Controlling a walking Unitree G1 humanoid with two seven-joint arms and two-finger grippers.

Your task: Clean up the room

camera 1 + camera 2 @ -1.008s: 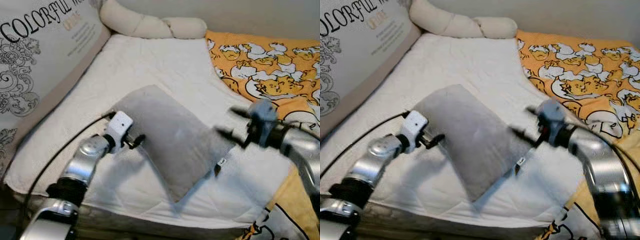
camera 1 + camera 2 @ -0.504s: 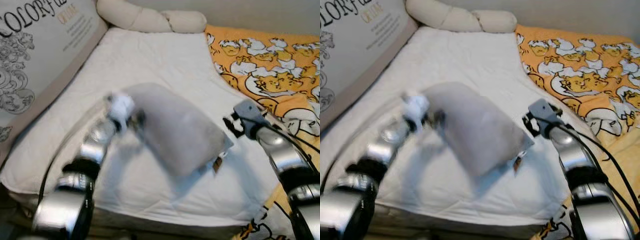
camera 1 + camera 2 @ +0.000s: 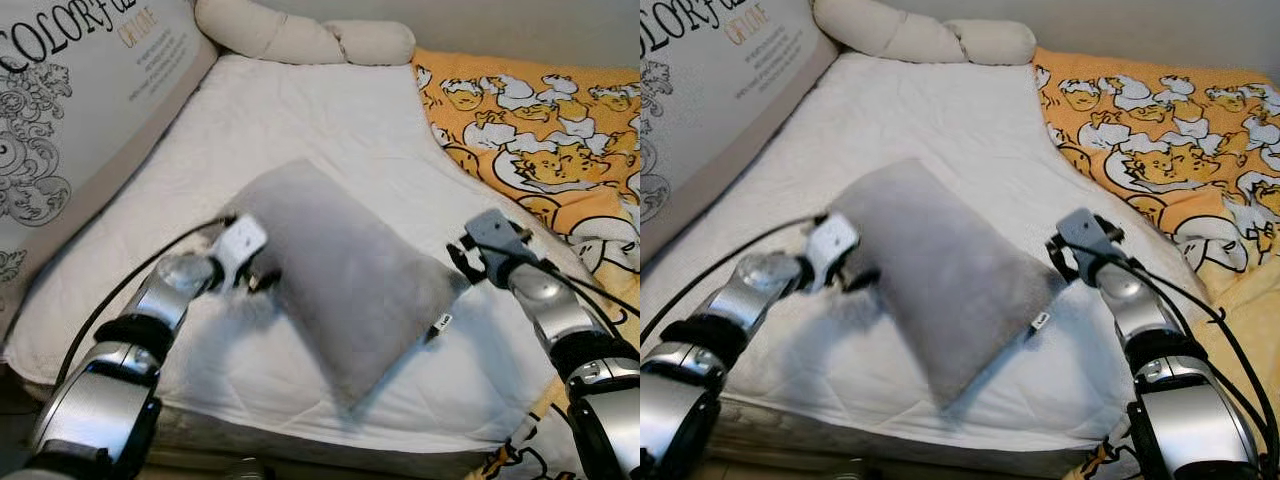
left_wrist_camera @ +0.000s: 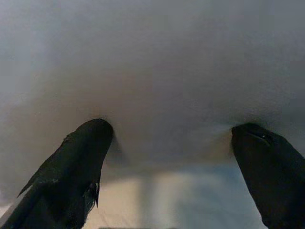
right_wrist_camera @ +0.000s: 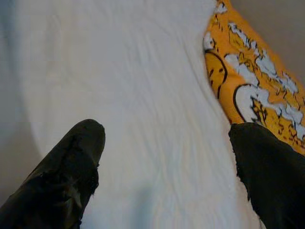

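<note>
A soft grey rectangular pillow lies askew near the front edge of the white quilted mattress. The left gripper, fingers spread, presses its side; the right gripper, also spread, hovers beside its far corner. Squaring the pillow seems under way; next, both should close in evenly.

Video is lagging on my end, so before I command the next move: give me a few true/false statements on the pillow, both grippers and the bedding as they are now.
1. The grey pillow lies on the white mattress pad. True.
2. The left gripper is shut flat. False: its fingers are spread, tips pressing into the pillow's side.
3. The right gripper is clamped on the pillow. False: it is open over the white pad, gripping nothing.
4. An orange patterned blanket lies on the robot's right. True.
5. The long cream bolster lies on top of the pillow. False: it lies along the far edge of the bed.
</note>
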